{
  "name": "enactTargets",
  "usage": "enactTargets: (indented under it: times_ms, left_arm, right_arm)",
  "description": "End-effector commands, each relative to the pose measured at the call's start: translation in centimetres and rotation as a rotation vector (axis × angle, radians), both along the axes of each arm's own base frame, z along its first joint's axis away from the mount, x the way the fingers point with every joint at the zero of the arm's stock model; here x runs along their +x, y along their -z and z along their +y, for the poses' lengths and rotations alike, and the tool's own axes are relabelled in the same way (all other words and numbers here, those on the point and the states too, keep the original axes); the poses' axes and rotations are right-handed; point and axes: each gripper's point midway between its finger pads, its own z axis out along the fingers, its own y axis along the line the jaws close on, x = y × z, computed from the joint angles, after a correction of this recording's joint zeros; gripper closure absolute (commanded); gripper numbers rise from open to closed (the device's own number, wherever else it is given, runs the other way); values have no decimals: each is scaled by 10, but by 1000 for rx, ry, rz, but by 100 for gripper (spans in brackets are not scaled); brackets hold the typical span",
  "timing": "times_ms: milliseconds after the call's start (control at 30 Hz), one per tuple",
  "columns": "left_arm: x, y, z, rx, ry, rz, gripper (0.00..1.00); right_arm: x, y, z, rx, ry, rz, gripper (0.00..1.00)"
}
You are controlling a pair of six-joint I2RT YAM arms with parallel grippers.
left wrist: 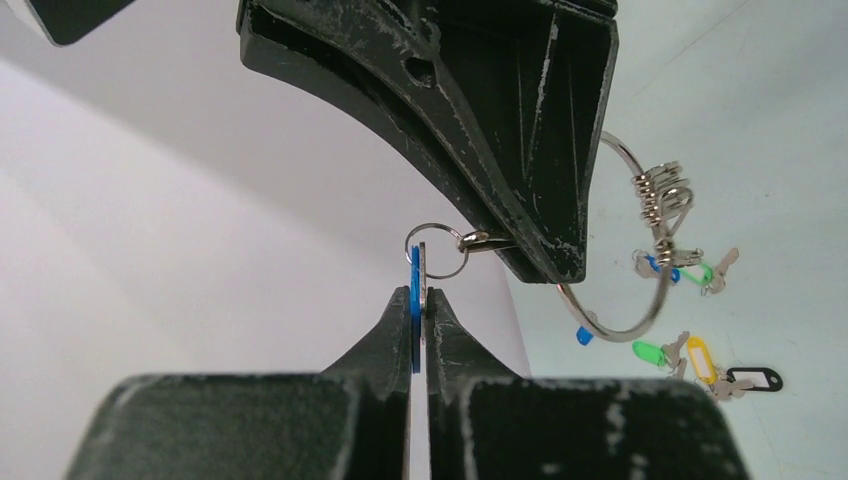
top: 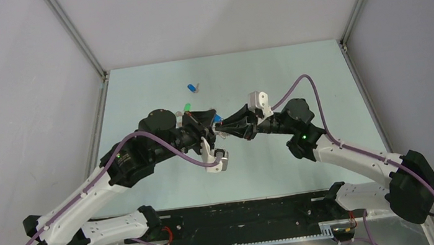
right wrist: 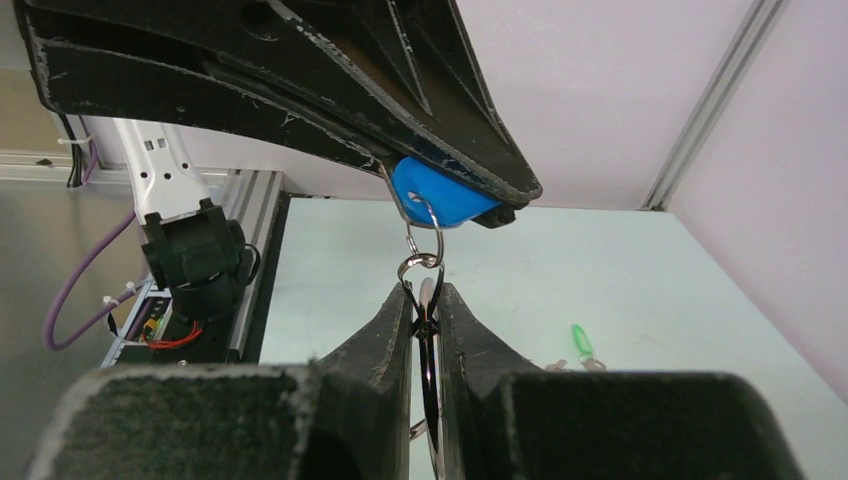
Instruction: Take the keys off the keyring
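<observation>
Keyring (right wrist: 428,350) pinched in right hand (right wrist: 426,292); left hand (left wrist: 420,296) clamps blue-capped key (right wrist: 445,195) (loose keys (top: 192,88) lie beyond).

The right tool (left wrist: 540,255) hides part of the keyring (left wrist: 640,325); the left tool (right wrist: 480,180) covers half the blue-capped key (right wrist: 440,200); from above, the keyring is too small to make out.

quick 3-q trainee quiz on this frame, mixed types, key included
1. True or false: the left hand is shut on a blue-capped key.
2. What does the right hand grip? A) the keyring B) a yellow tag C) nothing
3. In the right wrist view, what colour is the cap of the loose key lying on the table?
Key: 1 true; 2 A; 3 green.
</observation>
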Motion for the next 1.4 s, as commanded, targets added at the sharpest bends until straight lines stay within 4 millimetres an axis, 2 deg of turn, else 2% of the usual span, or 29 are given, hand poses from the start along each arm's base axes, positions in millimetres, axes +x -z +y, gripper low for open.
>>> enactTargets:
  times_ms: [0,200,467,500,533,700,800,1067,1367]
  left_arm:
    - [-1,-31,3,-73,-1,-65,100]
    - [-1,-25,3,-76,-6,-52,100]
    - [-13,-9,-12,-84,76,20,100]
    - [-14,-5,-14,-80,82,31,100]
    - [-16,0,-16,-78,95,48,100]
    - [-21,24,-26,-46,131,111,100]
    - [-18,50,-27,20,100,119,100]
    - [-39,88,-37,24,153,300,100]
    - [-69,112,-60,-95,209,592,100]
  right_arm:
    - [3,-33,-4,80,18,-8,100]
    - [18,-28,-12,77,114,115,100]
    - [41,-27,-21,64,267,320,100]
    - [43,-32,-21,67,273,330,100]
    - [45,-27,-21,53,283,361,100]
    - [50,-33,-23,82,312,418,100]
    - [57,-36,-30,104,348,441,100]
    - [68,-40,-43,136,425,453,100]
    - [90,-45,-79,223,590,490,100]
